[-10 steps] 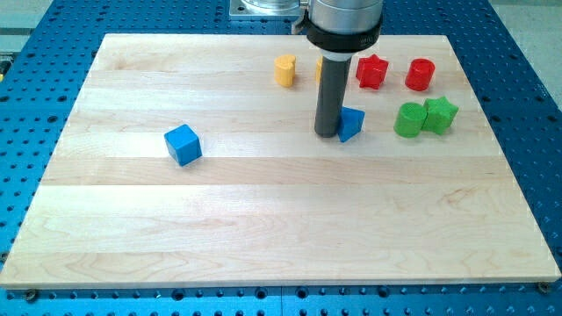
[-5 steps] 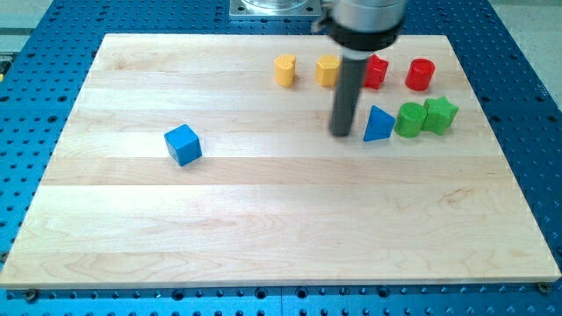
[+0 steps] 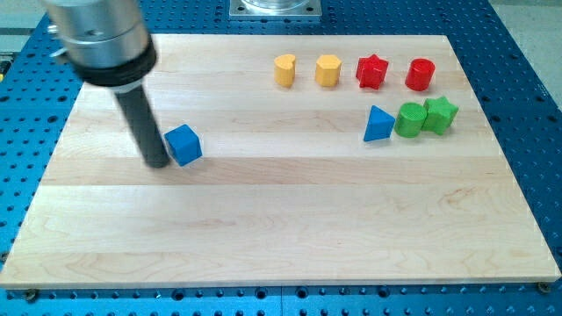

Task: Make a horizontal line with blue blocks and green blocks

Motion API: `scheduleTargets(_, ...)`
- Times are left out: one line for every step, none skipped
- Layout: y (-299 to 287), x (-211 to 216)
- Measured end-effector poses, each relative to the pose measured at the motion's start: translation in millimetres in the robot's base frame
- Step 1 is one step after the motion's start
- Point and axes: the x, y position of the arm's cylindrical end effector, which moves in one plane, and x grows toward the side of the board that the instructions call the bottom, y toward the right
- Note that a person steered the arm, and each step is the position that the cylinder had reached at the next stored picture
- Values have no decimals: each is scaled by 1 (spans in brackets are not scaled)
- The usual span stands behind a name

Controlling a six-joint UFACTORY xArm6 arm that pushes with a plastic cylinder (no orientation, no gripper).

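Observation:
A blue cube (image 3: 183,144) sits on the wooden board (image 3: 281,219) at the view's left. My tip (image 3: 157,161) stands right against the cube's left side. A blue triangular block (image 3: 378,124) lies at the view's right, touching a green cylinder (image 3: 409,119), which touches a green star block (image 3: 440,115). These three form a short row running left to right.
Along the view's top stand a yellow heart-like block (image 3: 284,69), a yellow hexagonal block (image 3: 327,70), a red star block (image 3: 371,71) and a red cylinder (image 3: 420,75). The board lies on a blue perforated table.
The rod pushed the blue triangular block rightward to the green cylinder, then swept far left across the board to the blue cube's left side. The cube has not moved.

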Motion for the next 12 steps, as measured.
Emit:
scheduleTargets(85,-19)
scheduleTargets(75,-36)
scheduleTargets(90,-45)
scheduleTargets(91,-44)
scheduleTargets(89,-32)
scheduleTargets(128,-30)
scheduleTargets(151,-37)
scheduleTargets(171,-45)
scheduleTargets(146,-41)
scheduleTargets(101,-2)
scheduleTargets(152,31)
scheduleTargets(221,41)
